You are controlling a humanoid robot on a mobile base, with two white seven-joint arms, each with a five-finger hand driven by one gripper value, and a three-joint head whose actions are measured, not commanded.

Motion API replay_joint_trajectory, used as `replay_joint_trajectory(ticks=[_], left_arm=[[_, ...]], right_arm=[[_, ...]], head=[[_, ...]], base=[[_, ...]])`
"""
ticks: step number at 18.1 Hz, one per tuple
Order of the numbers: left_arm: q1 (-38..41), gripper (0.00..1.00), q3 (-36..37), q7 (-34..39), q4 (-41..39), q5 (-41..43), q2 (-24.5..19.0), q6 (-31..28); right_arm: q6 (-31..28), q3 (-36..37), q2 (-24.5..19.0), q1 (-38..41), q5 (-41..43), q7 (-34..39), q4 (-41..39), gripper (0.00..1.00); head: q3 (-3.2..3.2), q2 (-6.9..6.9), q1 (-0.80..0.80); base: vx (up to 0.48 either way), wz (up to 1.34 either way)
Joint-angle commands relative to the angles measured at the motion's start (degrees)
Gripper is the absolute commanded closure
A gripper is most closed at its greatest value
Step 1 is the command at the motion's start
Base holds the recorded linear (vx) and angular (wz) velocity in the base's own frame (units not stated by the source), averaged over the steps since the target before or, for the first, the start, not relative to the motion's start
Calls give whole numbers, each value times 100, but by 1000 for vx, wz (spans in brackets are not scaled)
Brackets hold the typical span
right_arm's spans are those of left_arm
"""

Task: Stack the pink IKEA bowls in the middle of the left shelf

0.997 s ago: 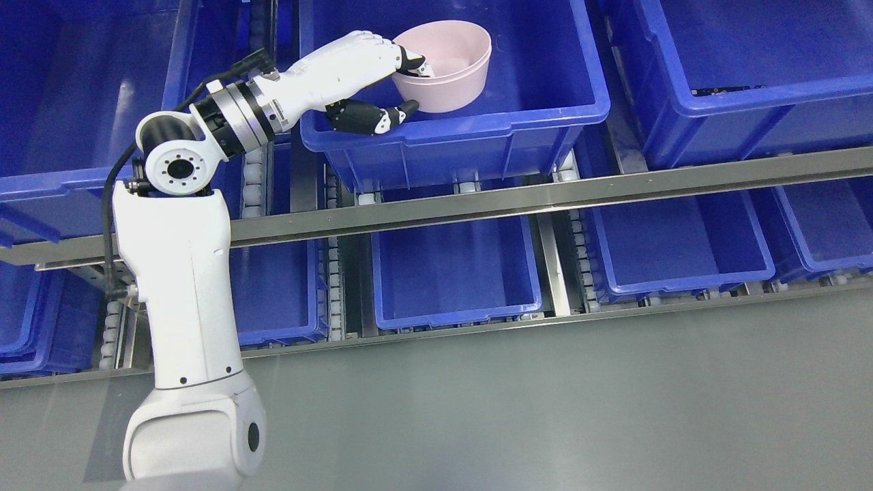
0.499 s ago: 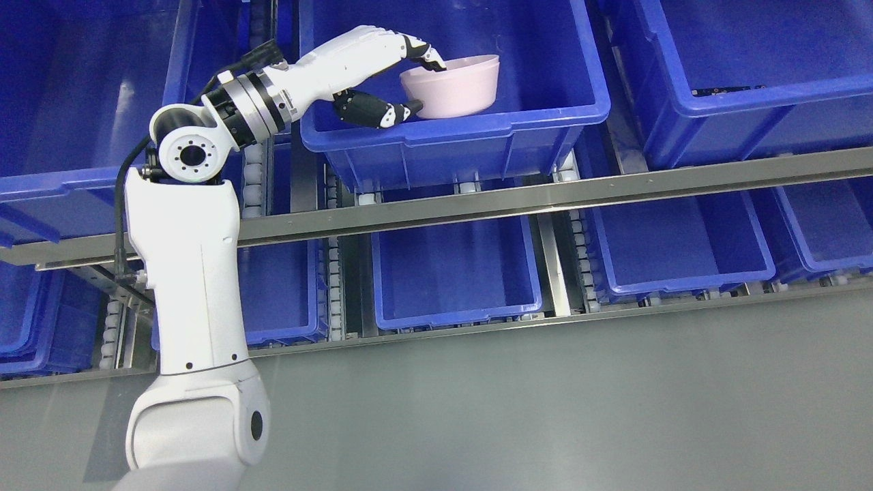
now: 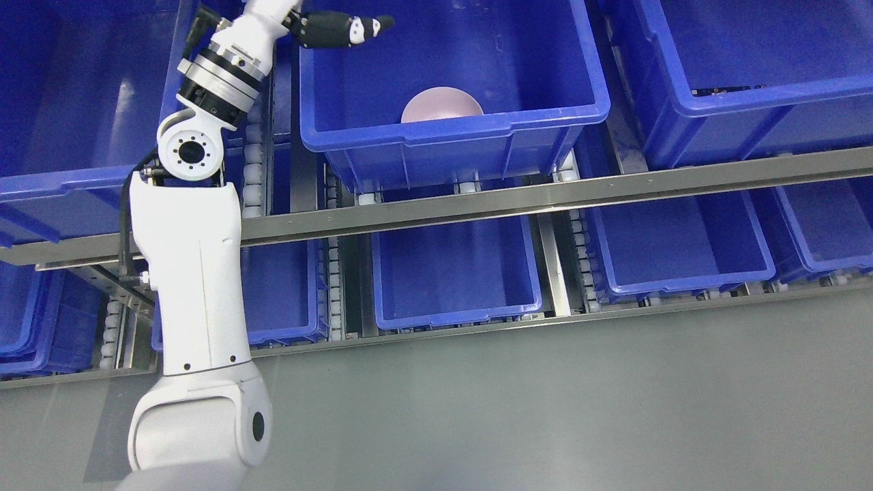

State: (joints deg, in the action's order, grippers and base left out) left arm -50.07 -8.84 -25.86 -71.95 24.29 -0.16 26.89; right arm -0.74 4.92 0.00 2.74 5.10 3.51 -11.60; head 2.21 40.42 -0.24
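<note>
**Inspector:** Where is the pink bowl [image 3: 441, 106]?

**Operator:** Upper centre of the frame, inside the blue bin [image 3: 450, 129] on the upper shelf level. I see only its pale upper part above the bin's front wall. A second ago my left hand [image 3: 334, 28] gripped its rim; half a second ago it was lowering it. Now the bowl sits low in the bin, released.

**Inspector:** State of the hand?

**Operator:** It has lifted to the top edge of the frame, left of centre, holding nothing. Only the wrist and dark thumb show, the thumb pointing right; the rest is cut off, so I cannot tell the hand's pose.

**Inspector:** Meaning for the task?

**Operator:** I judge this placement done. Whether it rests on another bowl, I cannot tell. The right hand is out of view.
</note>
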Motion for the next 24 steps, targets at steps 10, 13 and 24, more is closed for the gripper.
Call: replay_joint_trajectory(ticks=[10,13,24], left_arm=[[2606,0,558,1186,-2410,-2472,-84,-1687],[2967,0,541,1628,-2577,-2472,-84,-1652],[3065,0,303,1479,-2736,-2472,-84,-1678]], right_arm=[[4,0,100,8,0,1,0,0],[4,0,100,-1,0,1,0,0],[4,0,100,-1,0,1,0,0]], head=[[0,0,0],[0,0,0],[0,0,0]], base=[[0,0],[0,0],[0,0]])
